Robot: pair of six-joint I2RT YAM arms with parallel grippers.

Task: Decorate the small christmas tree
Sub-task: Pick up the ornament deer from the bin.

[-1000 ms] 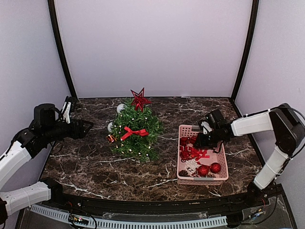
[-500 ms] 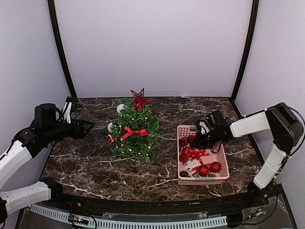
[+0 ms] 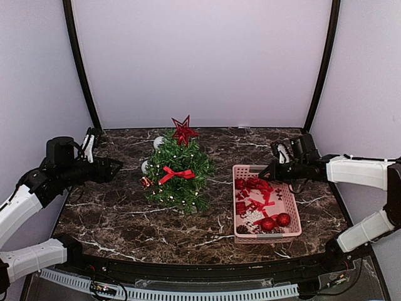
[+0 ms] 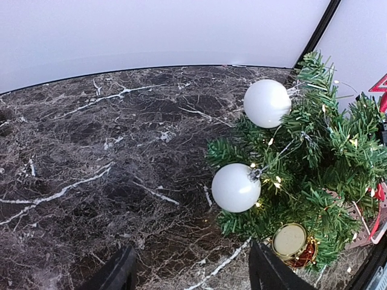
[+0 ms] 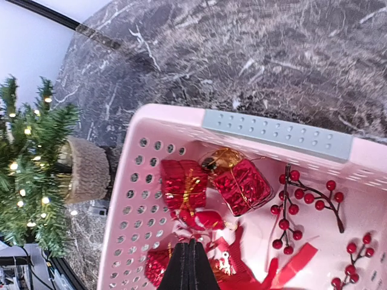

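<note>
The small christmas tree [image 3: 180, 175] stands mid-table with a red star [image 3: 183, 130] on top and a red bow [image 3: 175, 174] on its front. Two white balls [image 4: 266, 103] [image 4: 235, 187] and a gold-capped red ornament [image 4: 291, 243] hang on its left side. My left gripper [image 3: 116, 167] hovers left of the tree, open [image 4: 193, 278] and with nothing between its fingers. My right gripper [image 3: 270, 173] is shut [image 5: 190, 243] over the far end of the pink basket [image 3: 292, 207]. Its tip is right at a small red-and-white ornament [image 5: 211, 217]. Whether a thread is pinched I cannot tell.
The basket [image 5: 133, 199] holds red foil gift boxes [image 5: 242, 184], berry sprigs [image 5: 302, 205], ribbon and two red balls [image 3: 276, 221]. The tree's burlap pot [image 5: 84, 169] stands just left of the basket. Dark marble table [image 3: 113, 213] lies around; walls enclose three sides.
My right gripper has closed and risen almost straight up, from inside the basket to above its far end. The left arm has stayed put.
</note>
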